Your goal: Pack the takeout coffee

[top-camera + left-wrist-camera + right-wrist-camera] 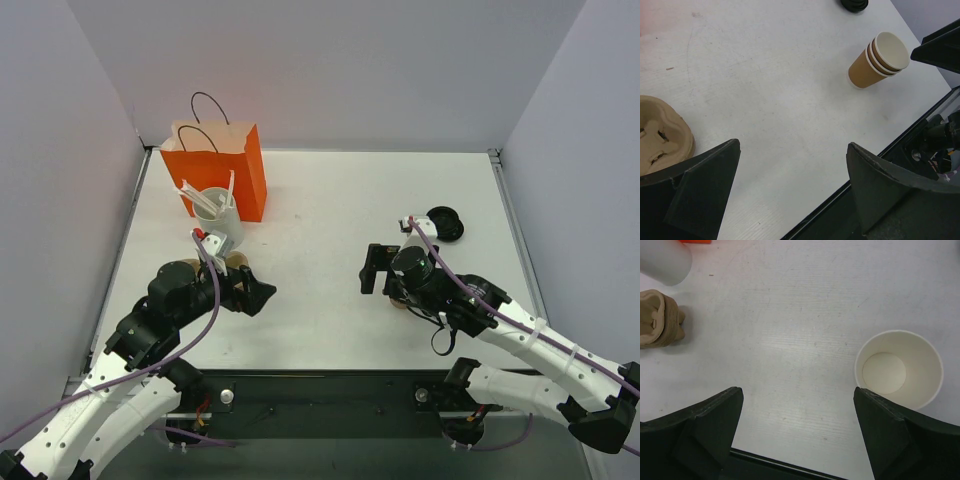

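The white table point(330, 200) filled most of the overhead view. An orange paper bag point(215, 165) with black handles stood upright in the upper left of that view.

The left gripper point(792, 150), low and left of centre overhead, had its jaws spread wide over bare tabletop and had hold of nothing. The right gripper point(797, 395), right of centre overhead, was spread just as wide and also gripped nothing.

A white cup point(218, 215) of stirrers stood just in front of the bag. A brown pulp cup carrier point(660, 135) lay at the left edge of the left wrist view, beside the left finger. A stack of tan cups point(879, 60) with no lid stood in the upper right of that view. In the right wrist view its open mouth sat at the right, just ahead of the right finger and apart from it.

The takeout coffee could not be made out for certain. A black lid point(445, 222) sat right of centre in the overhead view, above the right gripper. Whether a tan cup stood under it could not be told.
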Robot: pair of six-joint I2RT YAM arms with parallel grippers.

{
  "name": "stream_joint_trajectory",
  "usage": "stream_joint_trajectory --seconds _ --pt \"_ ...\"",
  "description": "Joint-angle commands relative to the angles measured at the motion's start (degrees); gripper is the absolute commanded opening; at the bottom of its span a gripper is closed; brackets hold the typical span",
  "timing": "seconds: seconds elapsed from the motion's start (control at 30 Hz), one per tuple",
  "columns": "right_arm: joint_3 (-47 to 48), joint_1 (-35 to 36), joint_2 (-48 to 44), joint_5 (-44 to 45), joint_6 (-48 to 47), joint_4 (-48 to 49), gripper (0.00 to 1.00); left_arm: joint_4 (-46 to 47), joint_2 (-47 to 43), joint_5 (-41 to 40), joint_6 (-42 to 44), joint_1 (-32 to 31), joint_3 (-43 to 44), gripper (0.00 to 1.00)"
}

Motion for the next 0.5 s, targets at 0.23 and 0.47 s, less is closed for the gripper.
stream_joint_trajectory --seconds 0.23,0.47 --pt "4.46 0.22 0.20 7.16 -1.10 -5.28 0.96 1.68 -0.54 0.63 -0.04 -0.19 2.09 0.97" --pt "10.26 -7.75 3.01 17.64 -4.61 -14.26 0.70 1.76 -0.54 0.19 -0.21 -0.19 2.00 0.97"
